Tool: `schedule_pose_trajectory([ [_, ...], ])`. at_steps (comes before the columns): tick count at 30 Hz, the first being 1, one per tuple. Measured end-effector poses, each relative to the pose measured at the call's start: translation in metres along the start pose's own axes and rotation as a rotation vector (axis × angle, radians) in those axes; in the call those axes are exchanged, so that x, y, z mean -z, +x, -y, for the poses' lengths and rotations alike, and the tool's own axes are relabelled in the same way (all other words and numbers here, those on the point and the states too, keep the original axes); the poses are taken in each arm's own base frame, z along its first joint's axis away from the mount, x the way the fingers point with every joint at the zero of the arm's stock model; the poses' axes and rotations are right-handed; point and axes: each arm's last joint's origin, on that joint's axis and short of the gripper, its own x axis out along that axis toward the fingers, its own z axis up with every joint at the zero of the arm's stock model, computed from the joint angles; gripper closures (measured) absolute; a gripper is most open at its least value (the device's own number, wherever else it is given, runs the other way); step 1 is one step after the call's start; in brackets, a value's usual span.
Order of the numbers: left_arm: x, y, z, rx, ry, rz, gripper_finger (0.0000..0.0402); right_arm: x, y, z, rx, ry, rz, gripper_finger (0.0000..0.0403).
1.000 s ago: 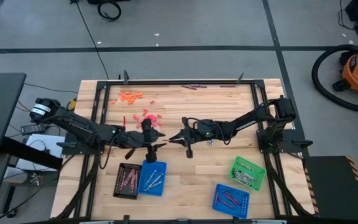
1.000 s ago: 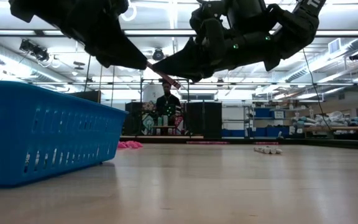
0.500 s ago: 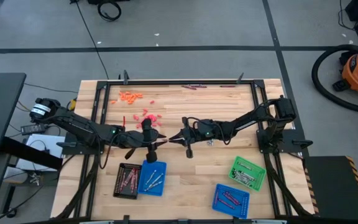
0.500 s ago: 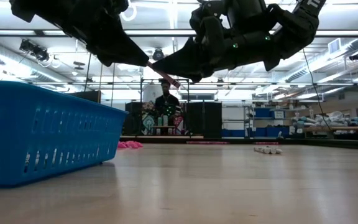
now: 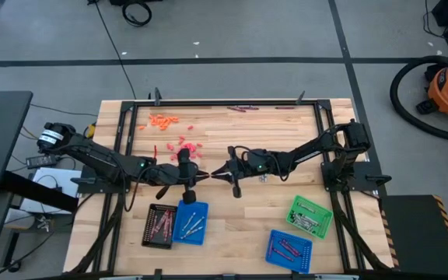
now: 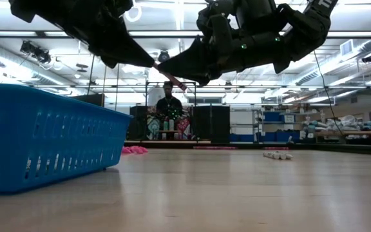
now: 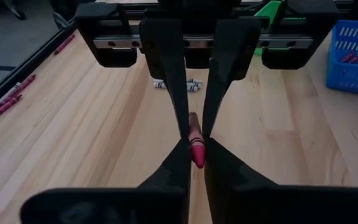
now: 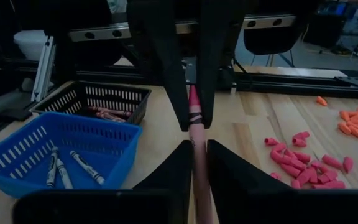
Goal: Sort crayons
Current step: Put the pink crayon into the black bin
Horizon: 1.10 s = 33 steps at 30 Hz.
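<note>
A red-pink crayon (image 7: pixel 195 138) hangs in the air above the table's middle, between my two grippers, which meet tip to tip. My left gripper (image 7: pixel 196 147) comes from the table's left and is shut on one end. My right gripper (image 8: pixel 199 150) comes from the right and is starting to open around the other end. The high view shows the left gripper (image 5: pixel 205 176) and the right gripper (image 5: pixel 216 173) almost touching. In the low view the crayon (image 6: pixel 171 77) slants between the two dark hands. Loose silver-grey crayons (image 7: pixel 178 84) lie on the table beneath. My left gripper pinches the crayon's pink end (image 7: pixel 197 157) between its two fingertips. The fingers come about level from the table's left and lie along the crayon, which is clear of the table. My right gripper has the crayon's other end (image 8: pixel 197 163) between its two fingers, reaching in from the table's right. The crayon runs along the fingers and out past their tips toward the left gripper. It is clear of the table.
A black tray (image 5: pixel 159 225) and a blue tray (image 5: pixel 190 222) stand near the front left. A green tray (image 5: pixel 310 215) and another blue tray (image 5: pixel 289 250) stand front right. Pink pieces (image 5: pixel 187 148) and orange pieces (image 5: pixel 162 120) lie far left; dark crayons (image 5: pixel 239 109) line the far edge.
My left gripper has shut on the crayon's end while staying in place. My right gripper and the crayon have kept where they were.
</note>
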Motion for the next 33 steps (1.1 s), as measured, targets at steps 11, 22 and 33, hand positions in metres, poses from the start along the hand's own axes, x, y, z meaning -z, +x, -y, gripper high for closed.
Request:
schedule_pose_trajectory([
  [11, 0.002, 0.000, -0.001, -0.008, -0.034, -0.026, 0.0368, -0.014, -0.011, 0.001, 0.001, 0.004, -0.036, 0.0260],
  [22, 0.011, -0.016, -0.002, 0.167, -0.161, -0.201, 0.0368, -0.005, -0.020, 0.000, 0.000, 0.044, -0.224, 0.0244],
  [33, 0.002, -0.070, -0.008, 0.286, -0.378, -0.255, 0.0367, -0.006, -0.020, 0.002, 0.096, -0.082, -0.222, 0.0245],
])
